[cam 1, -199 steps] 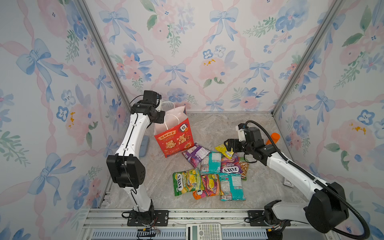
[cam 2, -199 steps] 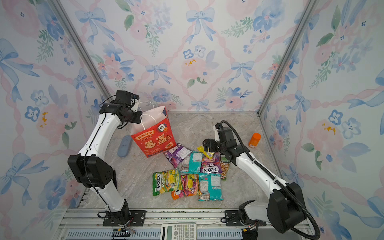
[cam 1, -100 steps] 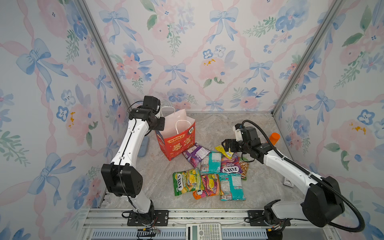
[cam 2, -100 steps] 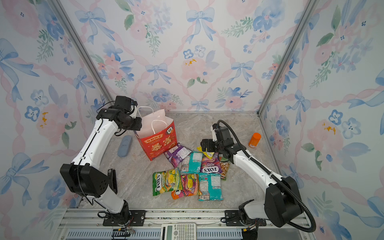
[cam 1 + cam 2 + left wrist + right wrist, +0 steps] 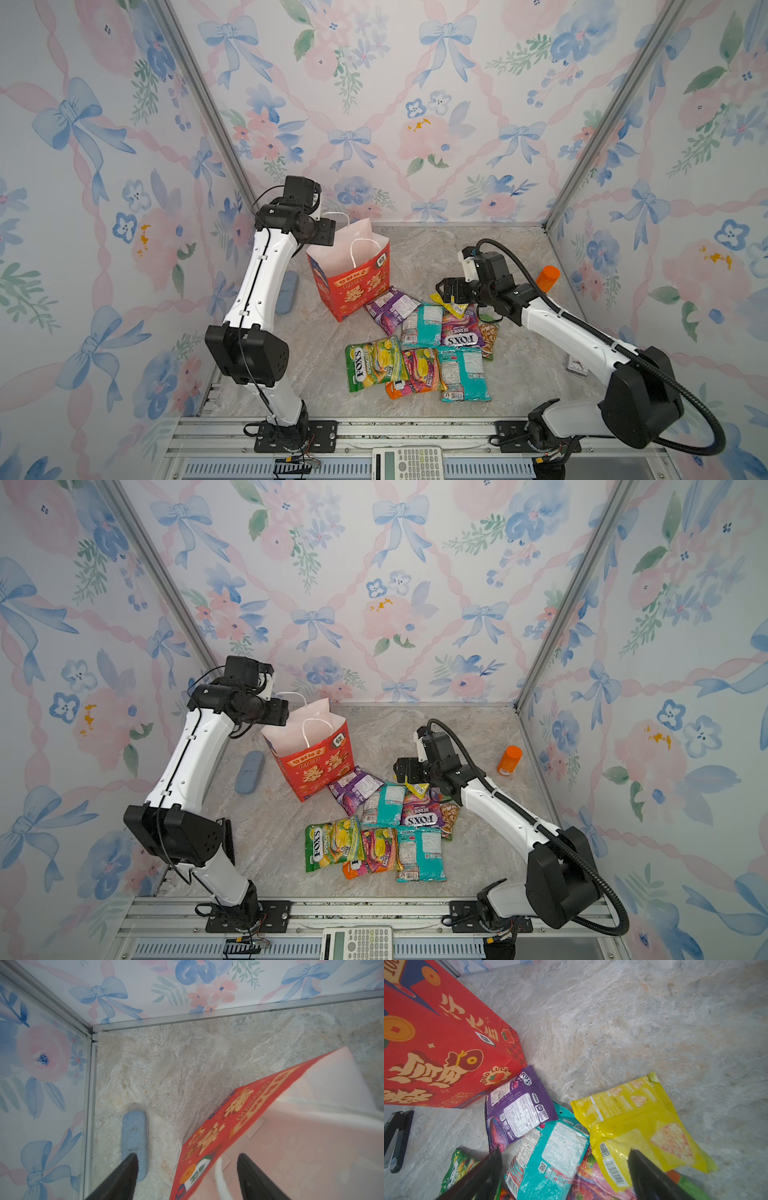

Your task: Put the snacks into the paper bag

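Paper bag [image 5: 228,1126] rim between parted left jaws, snacks [image 5: 560,1147] under right jaws

The left hand [image 5: 187,1156], fingers spread, straddles a wall of the red paper bag [image 5: 239,1118]; a blue-grey pad [image 5: 134,1132] lies beside it on the tabletop [image 5: 176,1059].

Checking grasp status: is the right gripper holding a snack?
No, the right gripper is open above the snacks, clamping none.

Paper bag [image 5: 280,1136] blurred and cropped, orange packet [image 5: 392,390] mostly buried, perhaps a snack
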### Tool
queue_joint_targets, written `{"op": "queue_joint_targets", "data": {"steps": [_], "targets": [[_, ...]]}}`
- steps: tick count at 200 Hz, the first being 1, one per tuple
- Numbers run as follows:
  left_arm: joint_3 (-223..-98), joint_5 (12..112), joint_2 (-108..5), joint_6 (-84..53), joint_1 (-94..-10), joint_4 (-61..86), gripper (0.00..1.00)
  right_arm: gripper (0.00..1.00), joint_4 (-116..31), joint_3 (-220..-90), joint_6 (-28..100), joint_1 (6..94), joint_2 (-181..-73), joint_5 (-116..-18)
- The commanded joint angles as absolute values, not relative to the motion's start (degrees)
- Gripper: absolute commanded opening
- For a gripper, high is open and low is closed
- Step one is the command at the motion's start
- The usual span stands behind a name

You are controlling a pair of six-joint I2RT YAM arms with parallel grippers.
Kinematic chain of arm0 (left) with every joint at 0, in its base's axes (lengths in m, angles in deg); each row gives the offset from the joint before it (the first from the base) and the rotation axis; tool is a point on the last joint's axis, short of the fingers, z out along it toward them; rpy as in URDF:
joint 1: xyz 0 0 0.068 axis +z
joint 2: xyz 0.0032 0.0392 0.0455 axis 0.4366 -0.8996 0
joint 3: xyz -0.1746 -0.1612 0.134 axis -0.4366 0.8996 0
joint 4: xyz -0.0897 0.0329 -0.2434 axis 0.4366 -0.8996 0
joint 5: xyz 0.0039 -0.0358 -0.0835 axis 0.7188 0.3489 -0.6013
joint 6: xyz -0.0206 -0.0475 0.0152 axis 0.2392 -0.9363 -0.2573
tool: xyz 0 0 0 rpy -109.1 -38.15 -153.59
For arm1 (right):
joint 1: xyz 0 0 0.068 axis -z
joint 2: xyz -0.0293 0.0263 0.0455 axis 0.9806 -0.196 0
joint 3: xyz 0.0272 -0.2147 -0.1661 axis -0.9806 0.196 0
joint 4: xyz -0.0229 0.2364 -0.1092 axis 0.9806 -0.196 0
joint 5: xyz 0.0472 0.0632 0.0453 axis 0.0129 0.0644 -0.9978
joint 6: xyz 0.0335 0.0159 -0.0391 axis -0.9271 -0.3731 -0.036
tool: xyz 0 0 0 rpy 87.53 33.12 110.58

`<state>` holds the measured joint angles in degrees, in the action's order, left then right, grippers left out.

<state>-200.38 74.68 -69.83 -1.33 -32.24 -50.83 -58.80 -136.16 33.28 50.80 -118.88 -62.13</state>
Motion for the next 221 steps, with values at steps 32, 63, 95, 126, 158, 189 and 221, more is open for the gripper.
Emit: {"op": "queue_joint_targets", "data": {"steps": [32,63,95,126,158,189,221], "targets": [[-202.6,75.0,-73.8,1.1,-32.3,-51.8,0.75,0.97,-58.7,-138.3,32.6,50.1,-119.6,-61.9],[-203.1,73.8,-75.1,0.7,-32.3,-51.8,0.68,0.97,-58.7,-139.3,32.6,49.9,-120.9,-62.1],[-203.1,72.4,-74.6,0.4,-32.3,-51.7,0.58,0.97,-58.7,-139.6,32.7,49.5,-121.5,-62.3],[-202.9,72.1,-74.3,0.2,-32.4,-51.7,0.4,0.97,-58.6,-139.9,32.7,49.2,-121.9,-62.5],[-201.3,72.6,-72.8,-0.9,-32.4,-51.7,0.22,0.97,-58.8,-140.6,32.9,48.7,-122.1,-62.7],[-198.6,72.6,-70.4,-2.3,-32.5,-51.8,0.15,0.97,-58.9,-141.2,33.1,48.4,-123.0,-63.0],[-195.7,72.4,-68.5,-2.6,-33.3,-51.7,0.29,0.97,-58.3,-141.8,32.5,48.2,-123.7,-64.3]]}}
